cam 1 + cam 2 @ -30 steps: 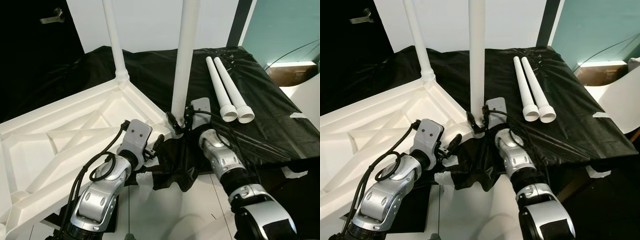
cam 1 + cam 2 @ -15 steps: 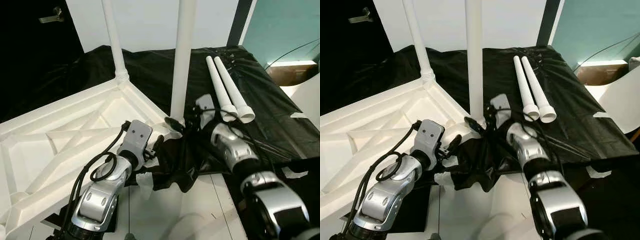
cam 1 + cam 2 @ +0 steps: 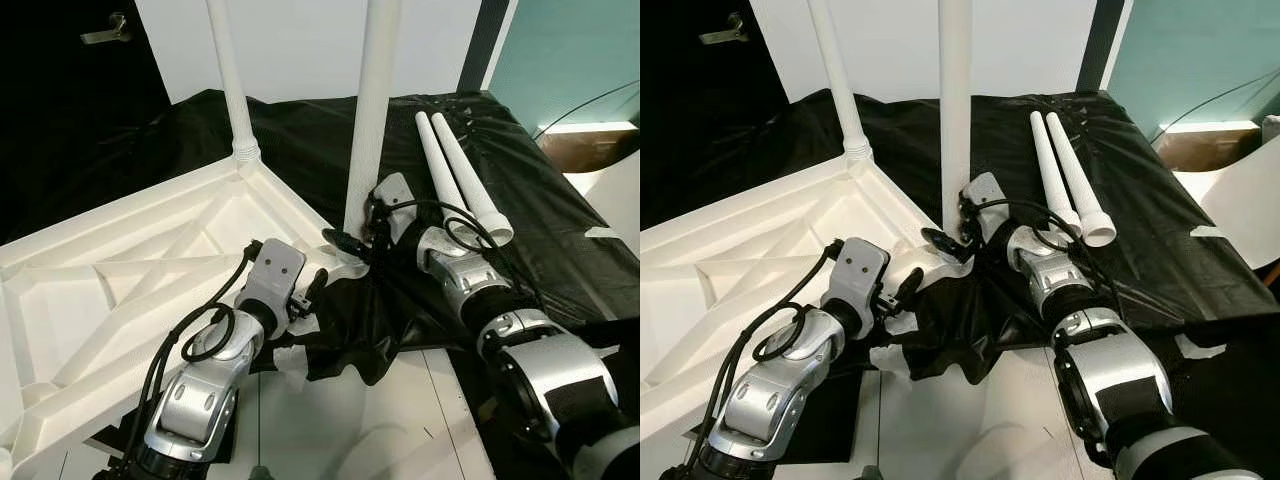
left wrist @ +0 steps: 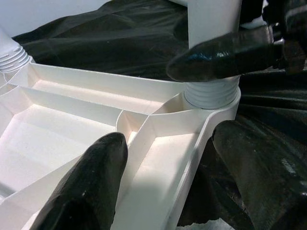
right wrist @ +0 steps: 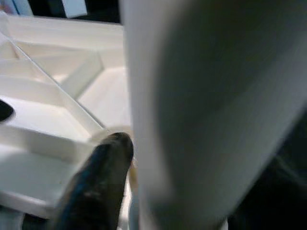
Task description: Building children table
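Tabletop (image 3: 120,270) is lying upside down so the leg sockets are facing up, and the right claw (image 3: 352,243) is open at the base of the upright leg (image 3: 372,110), fingers spread around it just above its corner socket, likely to seat or twist it home. Just short of that same corner, the left claw (image 4: 163,158) is hovering with fingers spread wide either side of the rim, perhaps steadying the frame. Beyond the right claw, another leg (image 3: 230,80) is already standing in the far corner. Two spare legs (image 3: 455,180) are waiting just past the right arm on the black-draped worktop (image 3: 540,240).
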You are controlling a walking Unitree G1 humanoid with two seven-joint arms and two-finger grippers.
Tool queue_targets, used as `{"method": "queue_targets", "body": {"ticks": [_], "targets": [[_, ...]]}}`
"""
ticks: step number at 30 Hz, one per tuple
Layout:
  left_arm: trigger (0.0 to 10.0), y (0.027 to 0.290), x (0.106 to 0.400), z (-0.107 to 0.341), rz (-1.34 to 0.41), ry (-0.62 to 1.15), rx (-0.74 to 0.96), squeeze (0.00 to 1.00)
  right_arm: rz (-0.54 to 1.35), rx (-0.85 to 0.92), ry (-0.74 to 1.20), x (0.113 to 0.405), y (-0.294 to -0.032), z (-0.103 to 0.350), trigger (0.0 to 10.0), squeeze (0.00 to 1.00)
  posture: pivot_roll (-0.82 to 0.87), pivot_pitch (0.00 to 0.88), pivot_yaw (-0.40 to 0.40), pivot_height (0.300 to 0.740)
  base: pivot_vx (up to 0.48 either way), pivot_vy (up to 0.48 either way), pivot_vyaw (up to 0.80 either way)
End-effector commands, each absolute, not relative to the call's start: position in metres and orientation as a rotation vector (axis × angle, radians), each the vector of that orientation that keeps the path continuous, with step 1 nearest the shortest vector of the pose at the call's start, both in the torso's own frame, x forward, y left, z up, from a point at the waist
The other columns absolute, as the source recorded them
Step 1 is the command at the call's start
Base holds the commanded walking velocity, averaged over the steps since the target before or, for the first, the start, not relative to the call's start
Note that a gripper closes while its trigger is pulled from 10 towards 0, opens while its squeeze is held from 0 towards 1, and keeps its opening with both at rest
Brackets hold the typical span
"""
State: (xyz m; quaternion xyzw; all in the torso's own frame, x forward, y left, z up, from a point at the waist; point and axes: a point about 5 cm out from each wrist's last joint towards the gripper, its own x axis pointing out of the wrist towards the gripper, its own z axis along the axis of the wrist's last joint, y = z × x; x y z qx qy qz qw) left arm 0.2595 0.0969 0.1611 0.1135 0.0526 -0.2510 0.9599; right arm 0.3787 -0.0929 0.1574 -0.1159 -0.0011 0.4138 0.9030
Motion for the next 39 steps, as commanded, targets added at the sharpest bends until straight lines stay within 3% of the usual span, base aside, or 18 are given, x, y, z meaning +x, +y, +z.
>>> {"method": "queue_targets", "body": {"ticks": [1,11,28,33,34,35,39], "targets": [[10.0,0.097,0.261,0.159,-0.492,0.110,0.243,0.00,0.830,-0.257,0.033,0.380,-0.094,0.154,0.0,0.00,0.11,0.000,-0.016,0.740,0.000,0.000,0.00],[10.0,0.096,0.263,0.159,-0.487,0.109,0.239,0.00,0.679,-0.184,0.098,0.381,-0.095,0.140,0.0,0.00,0.09,0.000,-0.015,0.740,0.000,0.000,0.00],[10.0,0.093,0.264,0.159,-0.491,0.106,0.233,0.00,0.186,-0.012,0.132,0.376,-0.066,0.126,0.0,0.00,0.07,0.002,-0.018,0.740,0.000,0.000,0.00],[10.0,0.092,0.264,0.159,-0.493,0.106,0.233,0.00,0.182,0.018,0.117,0.372,-0.059,0.126,0.0,0.00,0.07,0.002,-0.020,0.740,0.000,0.000,0.00],[10.0,0.092,0.264,0.158,-0.494,0.107,0.234,0.00,0.198,0.027,0.107,0.371,-0.058,0.127,3.8,0.00,0.07,0.002,-0.020,0.740,0.000,0.000,0.00],[10.0,0.092,0.264,0.158,-0.493,0.108,0.235,0.00,0.208,0.034,0.096,0.372,-0.059,0.128,10.0,0.00,0.07,0.003,-0.020,0.740,0.000,0.000,0.00],[10.0,0.093,0.265,0.158,-0.489,0.107,0.239,0.00,0.213,0.043,0.065,0.374,-0.066,0.134,10.0,0.00,0.08,0.000,-0.021,0.740,0.000,0.000,0.00]]}}
